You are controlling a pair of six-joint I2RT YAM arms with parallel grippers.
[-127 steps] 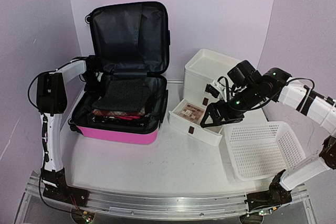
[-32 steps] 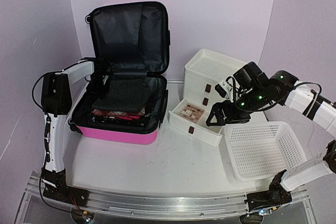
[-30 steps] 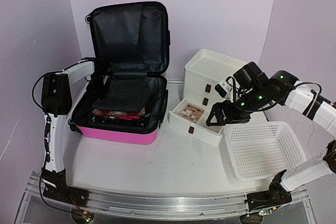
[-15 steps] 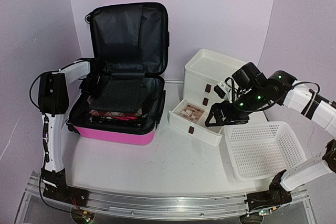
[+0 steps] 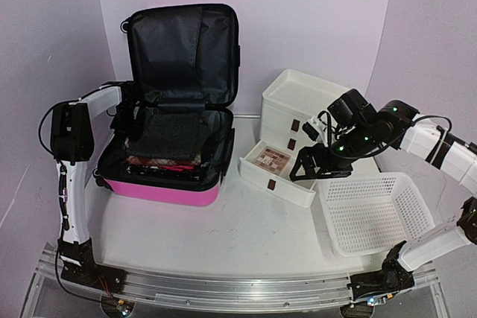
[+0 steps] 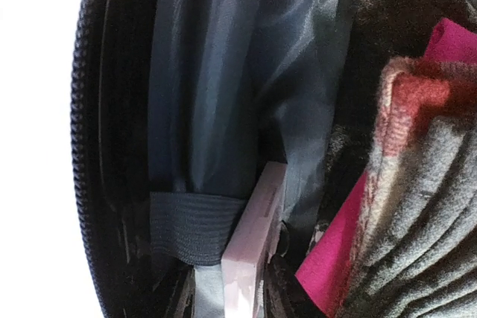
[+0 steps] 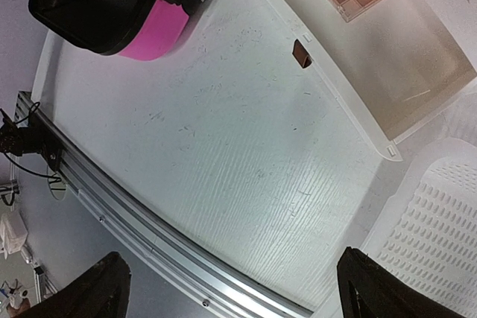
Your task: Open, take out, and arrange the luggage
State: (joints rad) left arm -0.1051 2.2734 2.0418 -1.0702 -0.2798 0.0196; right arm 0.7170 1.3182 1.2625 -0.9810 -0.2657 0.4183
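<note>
The hot-pink luggage (image 5: 170, 189) lies open at the left of the table, its black-lined lid (image 5: 182, 46) standing upright. Folded clothes (image 5: 175, 135) fill the base, a dark knit on top. My left gripper (image 5: 127, 119) reaches down inside the luggage's left wall. In the left wrist view it (image 6: 237, 297) is closing on a thin pale pink box (image 6: 252, 247), wedged between the grey lining (image 6: 216, 72) and the plaid fabric (image 6: 417, 184). My right gripper (image 5: 303, 169) hangs open and holds nothing, over the table (image 7: 246, 161) beside the pulled-out drawer.
A white drawer stack (image 5: 298, 98) stands right of the luggage, its bottom drawer (image 5: 287, 184) pulled out with a makeup palette (image 5: 270, 159) inside. A white mesh basket (image 5: 376, 214) sits at the front right. A black elastic strap (image 6: 190, 225) crosses the lining.
My left gripper has moved left along the luggage's left wall, and the luggage has shifted slightly left. The right arm has hardly moved.
</note>
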